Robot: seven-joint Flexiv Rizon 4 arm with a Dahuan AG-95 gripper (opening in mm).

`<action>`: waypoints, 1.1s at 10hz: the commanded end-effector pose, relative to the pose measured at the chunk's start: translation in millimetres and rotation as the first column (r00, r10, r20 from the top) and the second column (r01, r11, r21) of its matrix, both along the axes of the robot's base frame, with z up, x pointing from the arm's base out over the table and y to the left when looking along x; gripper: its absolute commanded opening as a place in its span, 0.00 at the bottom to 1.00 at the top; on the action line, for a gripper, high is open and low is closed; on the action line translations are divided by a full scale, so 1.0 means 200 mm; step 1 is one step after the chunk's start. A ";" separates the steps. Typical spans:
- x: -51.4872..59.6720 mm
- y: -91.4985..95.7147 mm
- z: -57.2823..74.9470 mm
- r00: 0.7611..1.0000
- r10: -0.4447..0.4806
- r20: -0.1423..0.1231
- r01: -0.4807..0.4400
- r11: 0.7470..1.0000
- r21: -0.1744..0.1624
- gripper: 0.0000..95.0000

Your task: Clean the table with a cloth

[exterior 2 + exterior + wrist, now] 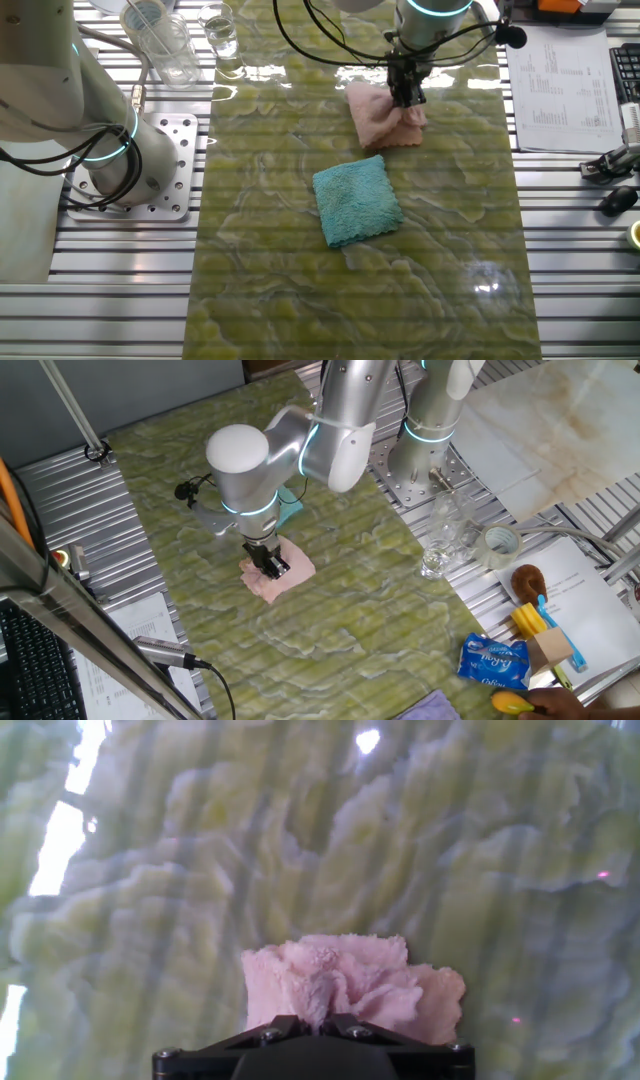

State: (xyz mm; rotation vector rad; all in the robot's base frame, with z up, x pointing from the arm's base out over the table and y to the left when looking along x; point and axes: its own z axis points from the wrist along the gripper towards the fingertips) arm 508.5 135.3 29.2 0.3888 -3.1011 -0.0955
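Pink cloth [378, 118] sits bunched directly under the fingers, flat on the green marbled table [440, 280]; most of it spreads off to one side of them. Gripper [408, 97] is pinched on a tuft of cloth, jaws nearly closed. Separate teal cloth [357, 200] lies near, apart. One arm only; wipe stroke looks like the next move.

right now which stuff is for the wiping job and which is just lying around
For the job:
pink cloth
gripper pinching it
table

Lying about:
teal cloth
clear glasses
tape roll
blue packet
purple cloth
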 end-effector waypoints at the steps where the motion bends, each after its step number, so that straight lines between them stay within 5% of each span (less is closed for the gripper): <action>1: -0.01 0.06 -0.01 0.999 -0.036 -0.001 0.036 0.999 0.012 0.00; 4: -0.04 0.14 -0.01 0.997 -0.073 -0.022 0.073 0.997 0.009 0.00; 7: -0.06 0.12 -0.03 0.997 -0.068 -0.046 0.067 0.998 -0.008 0.00; 11: -0.16 0.07 -0.02 0.996 -0.045 -0.078 0.043 0.999 -0.029 0.00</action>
